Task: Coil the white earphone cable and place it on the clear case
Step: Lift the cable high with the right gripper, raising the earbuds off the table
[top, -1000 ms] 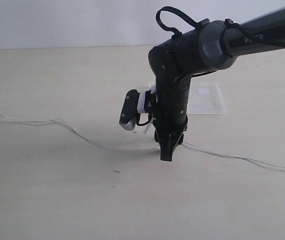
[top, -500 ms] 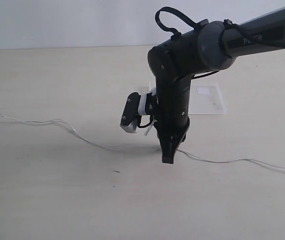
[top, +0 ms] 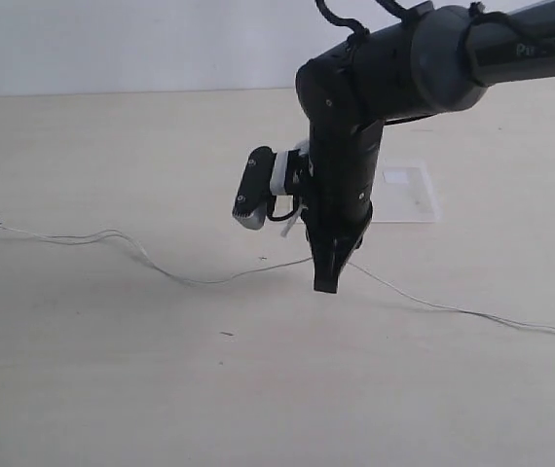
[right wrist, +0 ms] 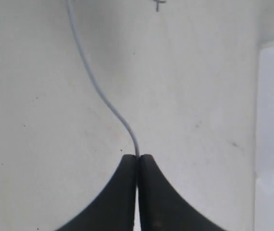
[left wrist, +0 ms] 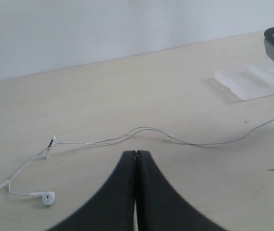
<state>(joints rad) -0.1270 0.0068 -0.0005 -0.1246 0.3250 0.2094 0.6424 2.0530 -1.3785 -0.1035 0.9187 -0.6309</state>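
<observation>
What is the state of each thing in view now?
Cable: uncoiled, pinched mid-length, ends lying on the table.
Case: flat on the table, cable not on it.
Right gripper: shut on the cable.
Left gripper: shut, empty.

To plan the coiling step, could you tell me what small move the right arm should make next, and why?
Probably draw the pinched section toward the clear case, gathering slack: the right fingers are shut on the white earphone cable mid-length, with both sides trailing uncoiled across the table.
</observation>
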